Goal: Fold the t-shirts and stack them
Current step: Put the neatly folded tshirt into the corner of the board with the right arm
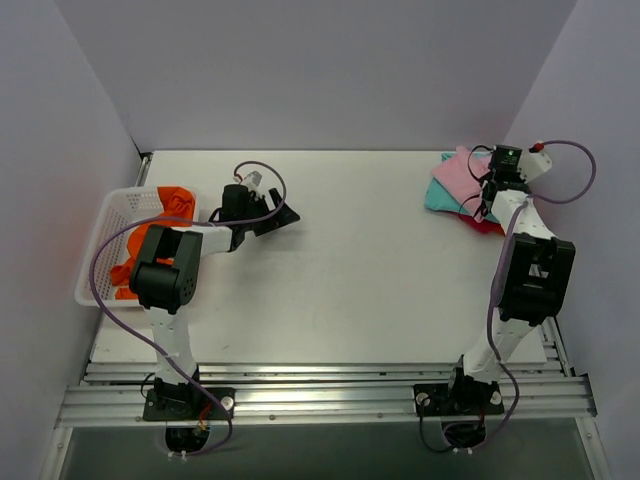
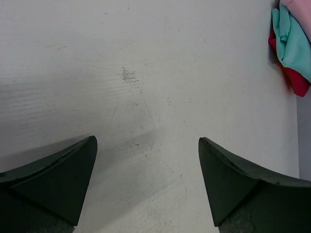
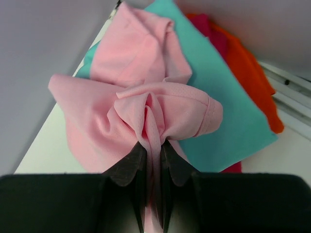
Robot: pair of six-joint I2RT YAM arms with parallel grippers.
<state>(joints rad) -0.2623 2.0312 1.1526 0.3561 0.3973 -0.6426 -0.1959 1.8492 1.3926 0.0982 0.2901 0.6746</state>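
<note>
A light pink t-shirt (image 1: pixel 460 170) lies bunched on top of a teal t-shirt (image 1: pixel 440 197) and a red t-shirt (image 1: pixel 482 224) at the back right corner of the table. My right gripper (image 1: pixel 490 188) is over this pile. In the right wrist view it (image 3: pixel 153 145) is shut on a gathered fold of the pink t-shirt (image 3: pixel 121 111), with the teal t-shirt (image 3: pixel 228 111) and the red t-shirt (image 3: pixel 252 73) under it. A bright orange t-shirt (image 1: pixel 165 215) lies crumpled in the basket. My left gripper (image 1: pixel 275 218) is open and empty, just right of the basket. It (image 2: pixel 146 141) hangs over bare table.
A white mesh basket (image 1: pixel 118 205) stands at the table's left edge, against the left wall. Walls close in the back, left and right sides. The pile sits close to the right wall, and the left wrist view shows it (image 2: pixel 294 43) at the far right.
</note>
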